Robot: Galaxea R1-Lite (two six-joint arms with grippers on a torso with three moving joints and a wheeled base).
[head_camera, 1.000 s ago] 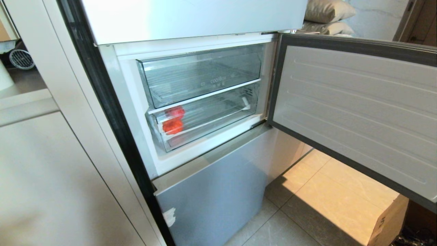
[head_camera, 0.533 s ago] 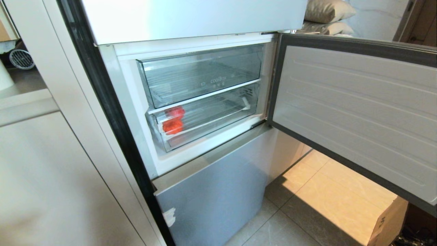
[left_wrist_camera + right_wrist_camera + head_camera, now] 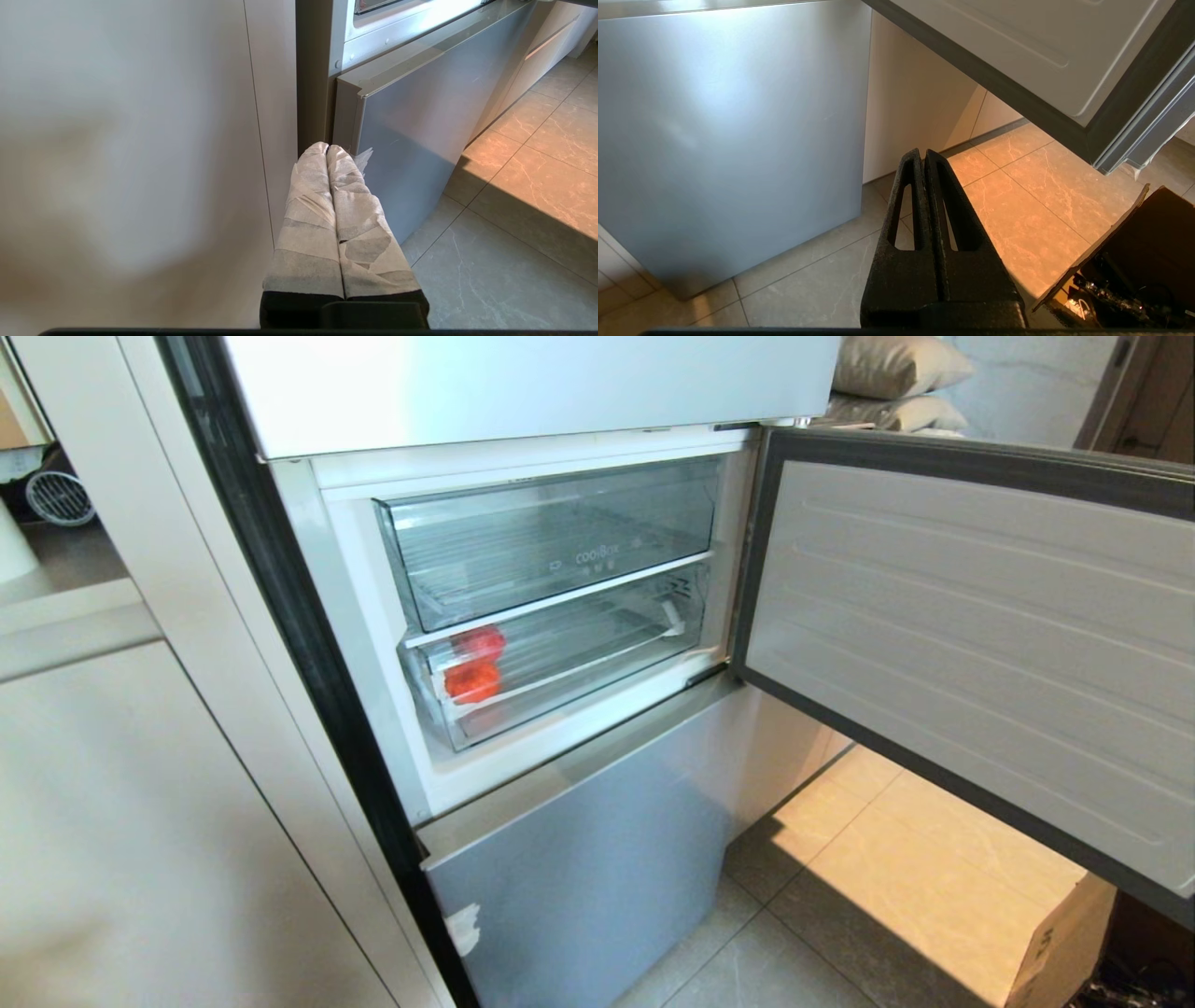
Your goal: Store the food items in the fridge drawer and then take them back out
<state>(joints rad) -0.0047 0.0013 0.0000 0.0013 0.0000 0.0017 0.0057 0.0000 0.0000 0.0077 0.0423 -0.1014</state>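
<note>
The fridge drawer [image 3: 569, 658] is the lower clear bin in the open compartment, pushed in, with whitish tape on its right front corner. Through its left end I see the red-orange food items [image 3: 472, 680] as two glossy shapes, one above the other; I cannot tell if they are two pieces or one and its reflection. Neither arm shows in the head view. My left gripper [image 3: 327, 148], wrapped in white tape, is shut and empty, low beside the grey lower door's corner. My right gripper [image 3: 923, 153], black, is shut and empty above the floor tiles.
The fridge door [image 3: 971, 644] stands swung out to the right. An upper clear bin [image 3: 551, 541] marked coolBox sits above the drawer. The grey lower door [image 3: 579, 859] is closed. A pale cabinet [image 3: 140, 821] flanks the left. An open cardboard box [image 3: 1064, 943] sits on the floor under the door.
</note>
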